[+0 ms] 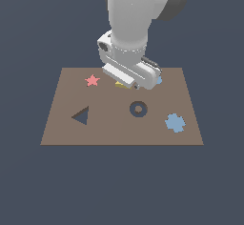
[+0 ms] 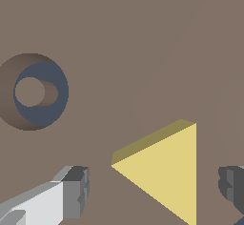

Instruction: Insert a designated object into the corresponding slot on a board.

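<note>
going across the exterior view from its left: the brown board carries the red star near its far edge, and nearer to me the dark triangular slot. then comes the pincer, low over the board, with only a sliver of the yellow triangle showing under it. the round ring-shaped hole sits just in front of the arm, and furthest to that view's right lies a blue blob; a second bit of blue peeks out behind the wrist.

in the wrist view the ring-shaped hole comes first, then one finger, the yellow triangle lying flat on the board, and the other finger. the pincer is spread wide, straddling the block, with daylight on both sides. nothing is held.

my read on the block: a small, rigid prism with flat vertical faces and sharp corners, probably light and not fragile. it won't give under the fingers, so the risk is it twisting or squirting out if i close on a corner against a face. one finger faces a straight flat side and the other faces a pointed vertex, which looks a poor pairing. i'd rotate the wrist or shift so the pads bear more squarely before closing. the slot is well apart from the block, so a firm hold matters for the carry.
</note>
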